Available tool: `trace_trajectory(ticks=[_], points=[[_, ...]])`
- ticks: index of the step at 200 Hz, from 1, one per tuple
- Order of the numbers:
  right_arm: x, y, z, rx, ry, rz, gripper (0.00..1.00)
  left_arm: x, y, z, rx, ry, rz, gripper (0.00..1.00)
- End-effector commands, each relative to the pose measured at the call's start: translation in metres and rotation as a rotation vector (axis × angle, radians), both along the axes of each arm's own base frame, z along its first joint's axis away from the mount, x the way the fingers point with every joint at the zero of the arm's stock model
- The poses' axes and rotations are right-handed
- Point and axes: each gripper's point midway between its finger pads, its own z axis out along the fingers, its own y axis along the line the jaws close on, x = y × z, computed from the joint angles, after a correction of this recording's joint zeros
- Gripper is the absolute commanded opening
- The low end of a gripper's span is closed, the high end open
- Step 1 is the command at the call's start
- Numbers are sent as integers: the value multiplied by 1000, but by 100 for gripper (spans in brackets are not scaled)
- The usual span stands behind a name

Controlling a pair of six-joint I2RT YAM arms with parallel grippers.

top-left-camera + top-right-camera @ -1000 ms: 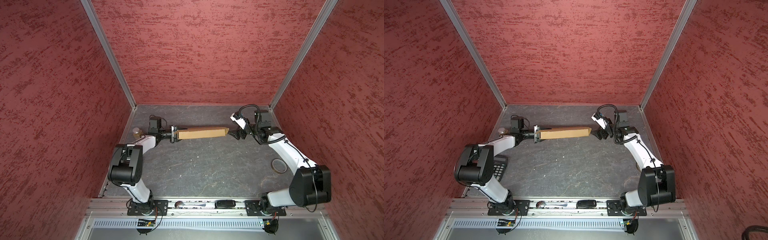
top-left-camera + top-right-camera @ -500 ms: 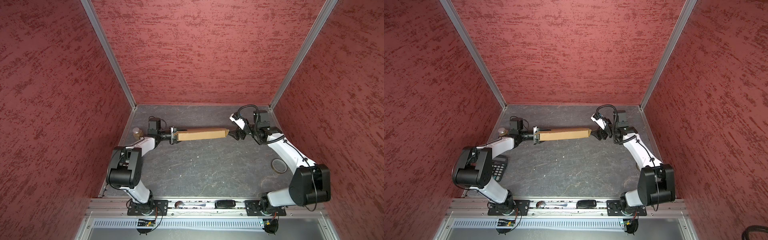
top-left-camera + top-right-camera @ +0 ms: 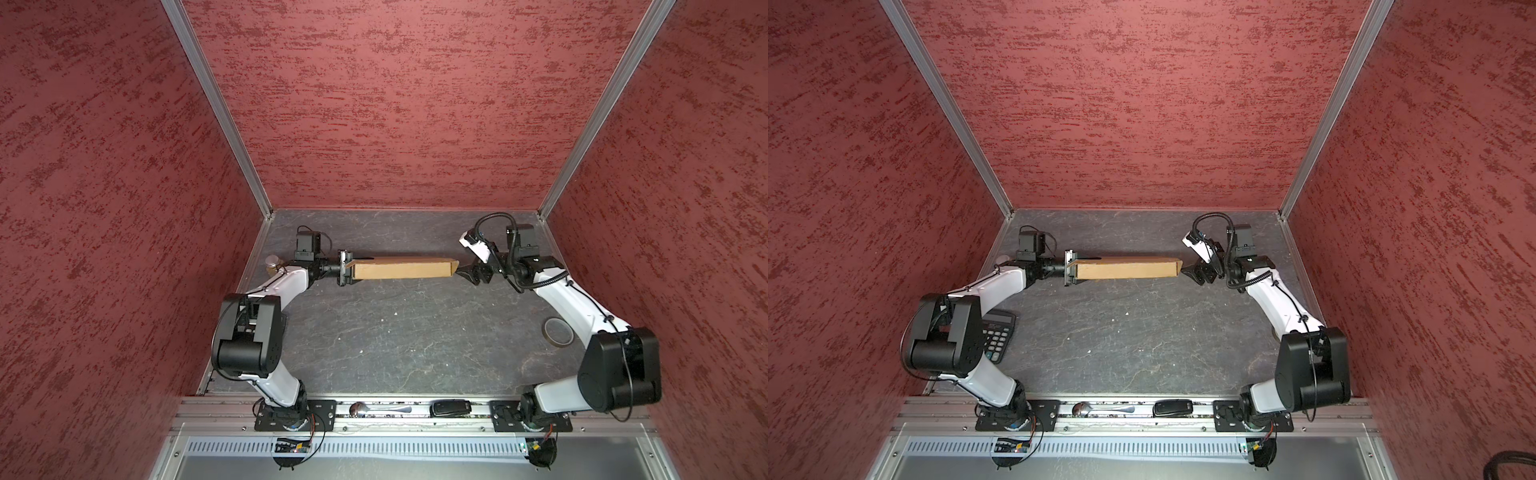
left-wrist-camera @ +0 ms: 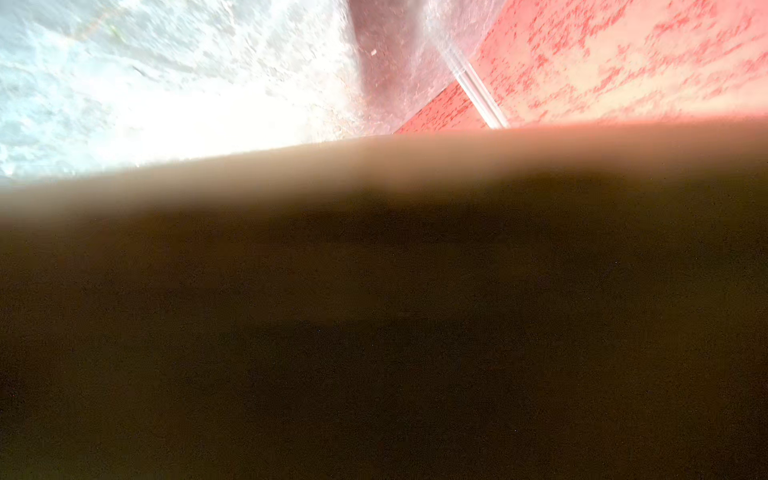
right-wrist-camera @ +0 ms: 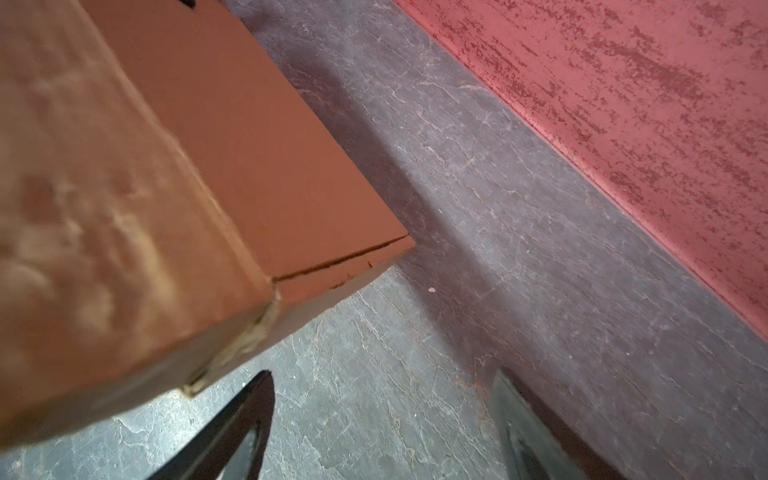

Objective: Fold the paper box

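The paper box (image 3: 401,269) is a long tan cardboard shape, folded up and held up in the air over the back of the table, seen in both top views (image 3: 1125,269). My left gripper (image 3: 347,271) is shut on the box's left end. Cardboard (image 4: 374,291) fills most of the left wrist view and hides the jaws there. My right gripper (image 3: 466,275) stands open just off the box's right end, apart from it. In the right wrist view the box's corner (image 5: 124,187) hangs beside the two black fingers (image 5: 249,415), with bare table between them.
A tape roll (image 3: 559,331) lies by the right arm. A calculator (image 3: 998,334) sits under the left arm's elbow. A small jar (image 3: 272,262) stands at the left wall. A spoon (image 3: 374,409) and a black device (image 3: 451,407) lie on the front rail.
The right gripper's jaws have widened a little beside the box's right end. The box and the left gripper have stayed nearly where they were.
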Motion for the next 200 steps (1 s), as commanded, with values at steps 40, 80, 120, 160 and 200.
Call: trace_trajectory(ticks=[40,80,120,160,200], points=[[-31,3,-19,30,48,50,83,-15,7,-7,49,178,-82,25],[-47,13,-25,79,39,104,83,-33,-9,-11,61,334,-174,24],[-67,26,-22,121,53,170,82,-23,-22,-12,51,375,-252,24],[-86,35,-11,127,32,204,82,-6,-13,-14,38,368,-258,24],[-93,45,-3,139,21,234,82,2,-10,-10,6,343,-257,23]])
